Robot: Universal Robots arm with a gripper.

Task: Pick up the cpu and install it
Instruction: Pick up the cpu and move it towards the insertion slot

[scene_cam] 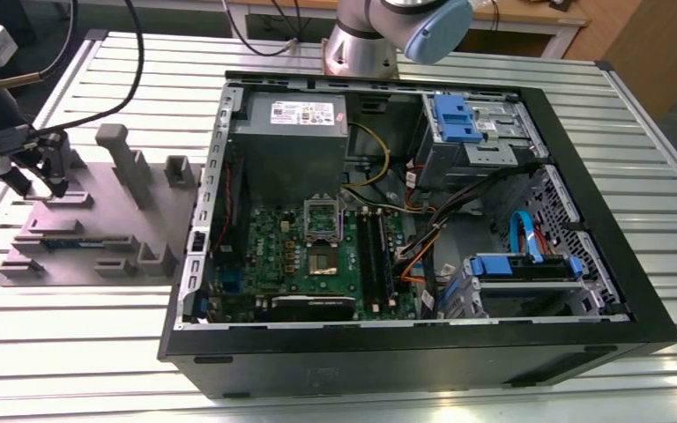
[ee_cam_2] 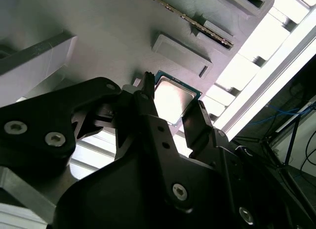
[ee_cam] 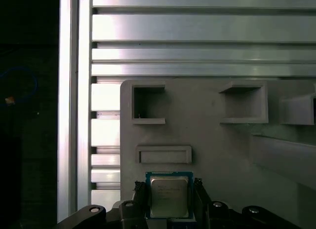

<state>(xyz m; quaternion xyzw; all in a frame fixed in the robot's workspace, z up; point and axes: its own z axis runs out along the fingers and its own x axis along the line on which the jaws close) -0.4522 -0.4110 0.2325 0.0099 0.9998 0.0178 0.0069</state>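
Note:
The cpu (ee_cam: 169, 197), a small square chip with a silver top and a thin dark rim, is held between the two black fingers of my gripper (ee_cam: 169, 189) at the grey fixture plate (ee_cam: 212, 140). In the second wrist view the cpu (ee_cam_2: 170, 95) shows between the fingertips of the gripper (ee_cam_2: 173, 103), which press against its two opposite edges. Whether the chip is lifted off the plate I cannot tell. At the exterior view's left, the gripper (scene_cam: 39, 188) hangs low over the fixture plate (scene_cam: 103, 220), well away from the motherboard (scene_cam: 279, 256) in the open computer case (scene_cam: 621, 300).
The motherboard's socket (scene_cam: 324, 262) sits mid-board with its metal frame (scene_cam: 321, 216) raised behind it. Black memory sticks (scene_cam: 372, 251), a grey power supply (scene_cam: 292, 141), blue drive bays (scene_cam: 457, 119) and loose cables crowd the case. Upright grey posts (scene_cam: 121, 163) stand on the fixture plate.

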